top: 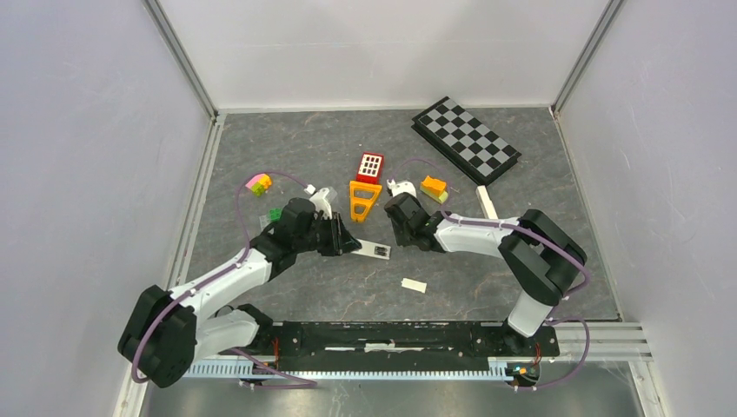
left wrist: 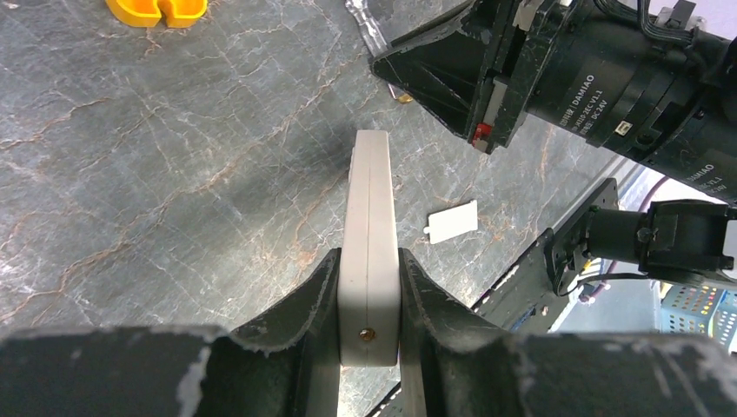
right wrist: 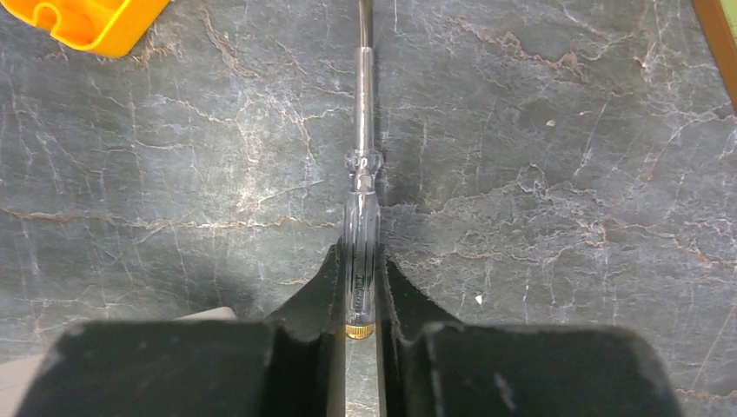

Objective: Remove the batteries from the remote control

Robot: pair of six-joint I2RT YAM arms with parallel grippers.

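**Left wrist view.** My left fingers [left wrist: 300, 317] are closed flat on both faces of the white remote control [left wrist: 369, 226]. It stands on edge between them and runs straight out past the tips. Just beyond the tips, to their right, a white cover plate [left wrist: 453, 222] lies flat on the table [left wrist: 174, 174]. Farther out, past the remote's far end, I see the black housing of the right arm [left wrist: 487, 61].

**Right wrist view.** My right fingers [right wrist: 317, 300] are pinched on the clear handle of a screwdriver [right wrist: 361, 234]. Its metal shaft reaches straight ahead of the tips, over the table. An orange block [right wrist: 87, 22] lies far ahead, to the left of the tips.

**Top view.** The remote juts from the left fingers toward the right fingers. Its dark battery bay [top: 380, 251] faces up, at the end away from the left grip and near the right fingers. I cannot make out the batteries singly at this size. Beyond both sets of tips stand an orange frame [top: 363, 200] and a red block [top: 369, 165]. Farthest back lies a checkerboard [top: 465, 139].
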